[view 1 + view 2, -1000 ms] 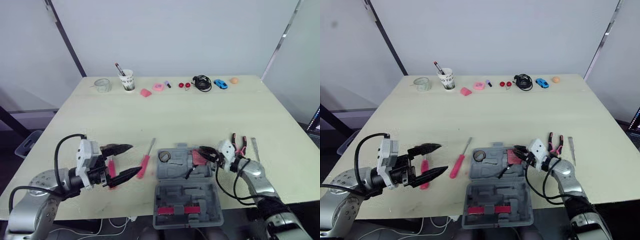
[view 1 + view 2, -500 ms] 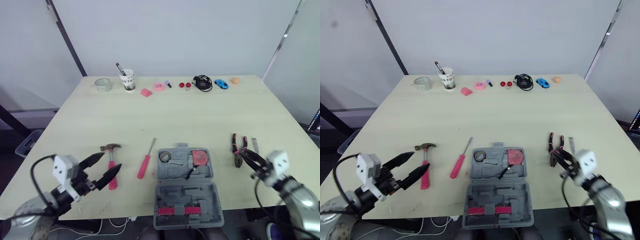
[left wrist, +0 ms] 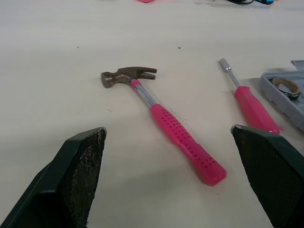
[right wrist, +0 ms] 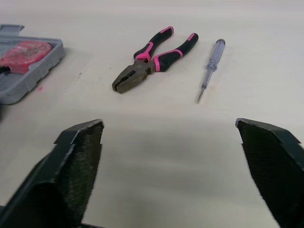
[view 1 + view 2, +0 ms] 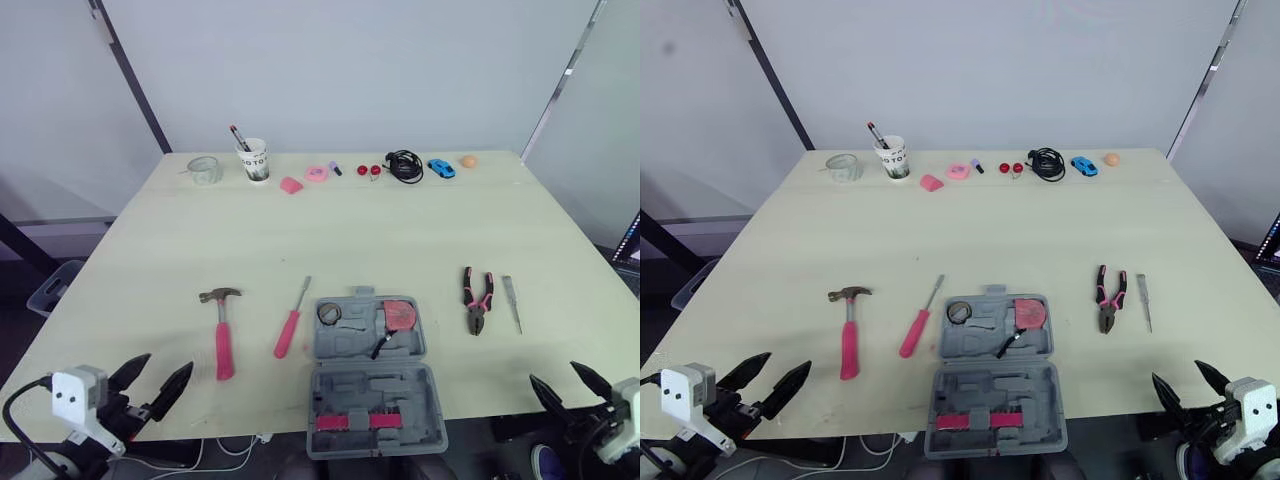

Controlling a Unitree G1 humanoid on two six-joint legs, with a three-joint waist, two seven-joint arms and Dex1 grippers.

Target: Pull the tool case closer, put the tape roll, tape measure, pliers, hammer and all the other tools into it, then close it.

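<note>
The grey tool case [image 5: 372,385] lies open near the table's front edge, its lid part toward me. A tape roll [image 5: 330,313] and a red tape measure [image 5: 400,313] rest in its far half. To its left lie a pink-handled hammer [image 5: 221,338] and a pink screwdriver [image 5: 290,327]. On its right are the pliers [image 5: 477,301] and a small clear screwdriver [image 5: 512,303]. My left gripper [image 5: 168,362] is open and empty at the front left edge, short of the hammer [image 3: 161,118]. At the front right, off the table edge, my right gripper [image 5: 554,373] is open and empty, facing the pliers [image 4: 152,59].
Along the table's far edge stand a glass jar [image 5: 205,170], a paper cup with pens [image 5: 255,160], pink bits [image 5: 304,179], a black cable [image 5: 403,165], a blue toy car [image 5: 441,168] and an orange ball [image 5: 468,160]. The wide middle of the table is bare.
My right gripper has left the tape measure in the case, opened and drawn back past the front edge. My left gripper, open throughout, has pulled back from over the hammer.
</note>
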